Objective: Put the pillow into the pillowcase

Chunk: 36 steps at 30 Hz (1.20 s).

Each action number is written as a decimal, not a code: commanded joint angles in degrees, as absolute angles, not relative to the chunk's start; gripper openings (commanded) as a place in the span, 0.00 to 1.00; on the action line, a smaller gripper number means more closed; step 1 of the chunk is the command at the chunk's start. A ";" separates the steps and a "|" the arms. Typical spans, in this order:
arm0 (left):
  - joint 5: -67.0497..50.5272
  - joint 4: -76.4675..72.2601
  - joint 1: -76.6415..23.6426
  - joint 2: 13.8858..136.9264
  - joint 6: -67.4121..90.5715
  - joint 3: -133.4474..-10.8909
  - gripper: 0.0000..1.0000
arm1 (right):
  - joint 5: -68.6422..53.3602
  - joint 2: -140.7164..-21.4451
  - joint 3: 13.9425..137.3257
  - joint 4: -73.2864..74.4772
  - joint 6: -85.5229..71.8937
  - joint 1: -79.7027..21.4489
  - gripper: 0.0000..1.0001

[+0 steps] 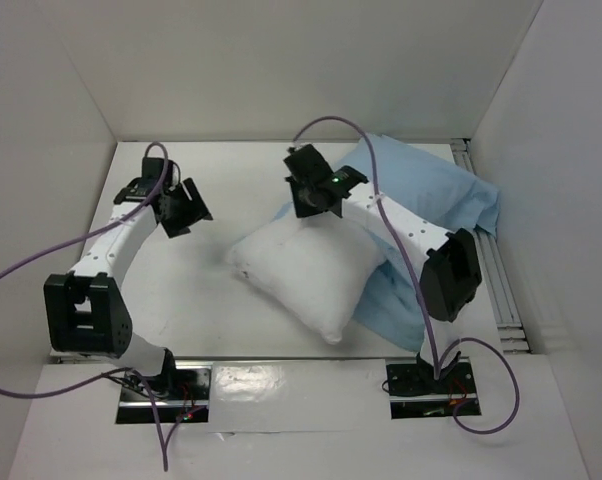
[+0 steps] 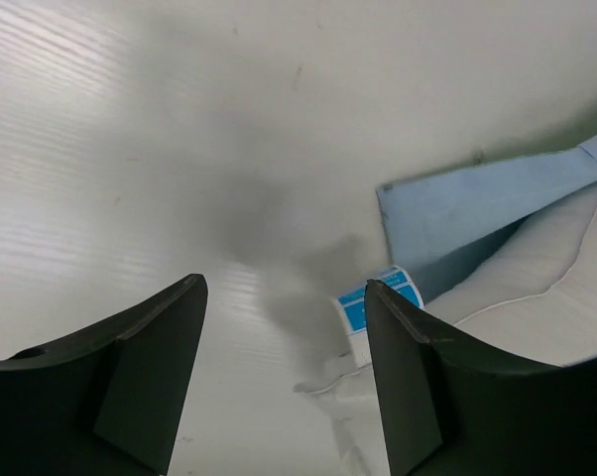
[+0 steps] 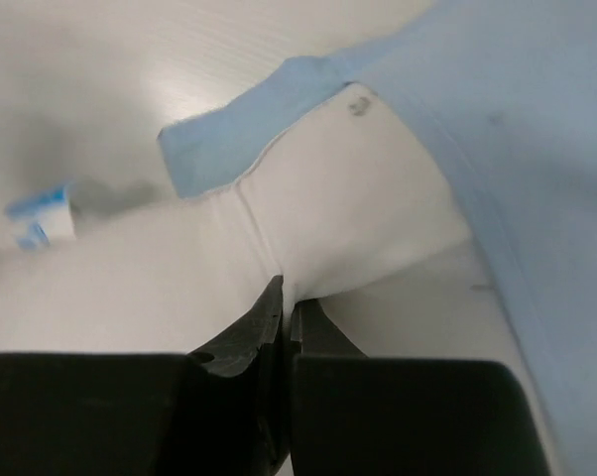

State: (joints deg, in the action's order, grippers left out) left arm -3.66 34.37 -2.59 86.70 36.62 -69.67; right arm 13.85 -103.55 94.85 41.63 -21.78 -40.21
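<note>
One plump white rectangular pillow (image 1: 306, 275) lies diagonally, partly atop the thin light-blue cloth pillowcase (image 1: 436, 190) to its right — right gripper (image 3: 287, 297) pinched shut on its far edge, left gripper (image 2: 284, 297) open, empty, off its left corner.

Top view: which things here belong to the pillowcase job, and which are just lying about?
Job: pillow; pillowcase, partly under it; right gripper, shut on the pillow's seam; left gripper, open, holding nothing.
Lying about: purple cables; metal rail on the right.
</note>
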 commanded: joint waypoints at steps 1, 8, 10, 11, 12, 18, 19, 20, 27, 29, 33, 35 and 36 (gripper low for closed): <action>-3.86 34.54 -0.10 82.10 38.58 -67.60 0.77 | -0.26 -107.22 107.12 32.59 -0.76 -52.16 0.00; -9.57 34.54 2.20 79.89 37.01 -64.25 0.76 | 6.58 -100.93 98.55 36.91 3.70 -63.37 0.00; -13.35 34.54 2.20 79.89 34.82 -62.32 0.76 | 9.04 -96.88 91.34 37.70 0.46 -62.85 0.00; -14.66 34.54 2.20 79.89 34.20 -62.31 0.77 | 9.92 -92.85 89.06 37.71 -0.78 -62.06 0.00; -16.16 34.54 2.20 80.41 33.58 -60.84 0.77 | 9.93 -90.99 87.29 38.40 -2.10 -60.75 0.00; -23.12 33.31 -1.83 78.15 31.55 -54.25 0.85 | 0.01 -83.15 78.58 33.84 -7.65 -51.77 0.00; -23.81 33.31 -2.37 77.18 32.94 -53.36 0.85 | 0.00 -83.14 78.57 33.84 -8.43 -51.25 0.00; -23.82 33.31 -2.37 76.12 33.48 -52.39 0.85 | 0.00 -83.93 79.27 33.84 -9.05 -51.24 0.00; -32.95 23.05 -9.02 62.68 36.91 -40.09 0.94 | -0.08 -87.44 81.91 33.84 -9.58 -50.63 0.00; -29.65 19.18 -12.20 60.05 36.91 -36.66 0.95 | -0.62 -87.98 83.23 33.23 -9.58 -50.10 0.00; -28.39 11.02 -18.43 58.18 39.27 -30.86 0.95 | -1.93 -89.20 84.81 33.22 -9.58 -49.57 0.00; -22.72 10.99 -20.73 59.23 40.69 -30.85 0.95 | -2.54 -89.21 85.34 33.22 -9.58 -49.57 0.00; -20.85 12.12 -21.96 59.76 42.35 -30.85 0.94 | -2.55 -89.21 85.86 33.22 -9.58 -49.57 0.00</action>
